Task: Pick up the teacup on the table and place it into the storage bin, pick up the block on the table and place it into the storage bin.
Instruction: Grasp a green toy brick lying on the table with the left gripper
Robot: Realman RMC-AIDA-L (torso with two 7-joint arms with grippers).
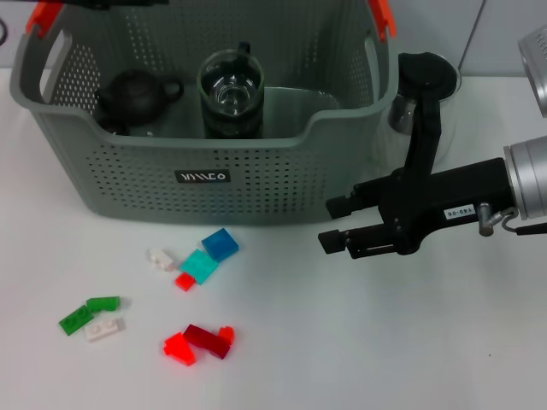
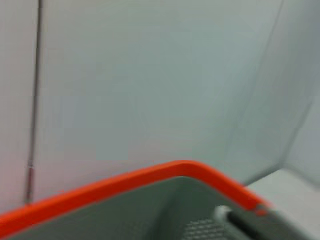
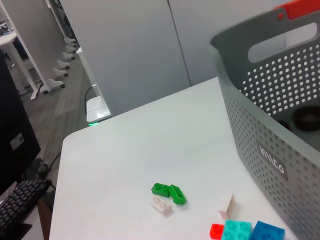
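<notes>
The grey perforated storage bin [image 1: 128, 184] stands at the back of the white table, and its wall [image 3: 260, 120] also shows at the right side of the right wrist view. Inside it a glass teacup [image 1: 231, 90] with a dark handle stands upright. Loose blocks lie in front of the bin: a blue block [image 1: 220, 244] [image 3: 267, 232], a teal one [image 1: 199, 266] [image 3: 237, 231], green ones [image 1: 102, 303] [image 3: 169, 192], and red ones [image 1: 179, 348]. My right gripper [image 1: 336, 223] hovers open and empty to the right of the blue block, below the bin's front right corner. A dark part of my left arm [image 1: 102, 3] shows above the bin's far left.
A black teapot [image 1: 137, 96] sits in the bin beside the teacup. A glass pitcher with a black lid [image 1: 432, 90] stands on the table behind my right arm. The bin's orange handle clip [image 2: 150, 177] crosses the lower part of the left wrist view. Small white blocks [image 1: 160, 258] lie among the others.
</notes>
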